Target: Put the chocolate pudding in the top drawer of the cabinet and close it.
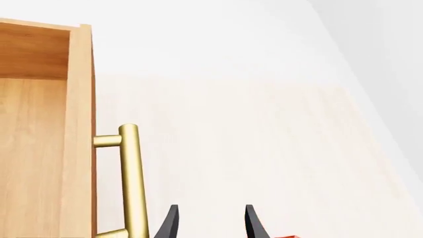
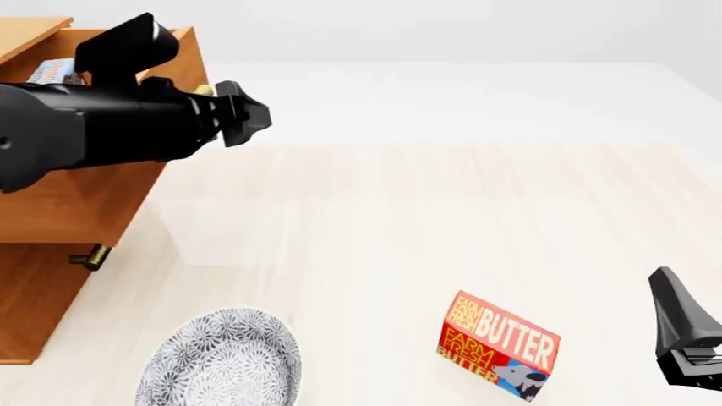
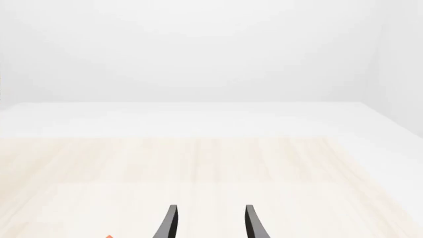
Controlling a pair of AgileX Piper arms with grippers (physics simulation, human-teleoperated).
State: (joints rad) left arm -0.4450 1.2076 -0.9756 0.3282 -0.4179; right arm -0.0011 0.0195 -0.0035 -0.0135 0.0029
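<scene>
Left pincer and right pincer both apart, empty, above pale wooden table, white walls beyond.

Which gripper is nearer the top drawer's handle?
Left. The left gripper sits beside the top drawer's brass handle, fingers open. The right gripper hangs at the table's far right, past the butter box.

Medium-brown cabinet, seemingly grey-patterned plate

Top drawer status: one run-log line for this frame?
top drawer: open | chocolate pudding: inside | left gripper: open, empty, beside handle | right gripper: open, idle | close: not yet done
</scene>
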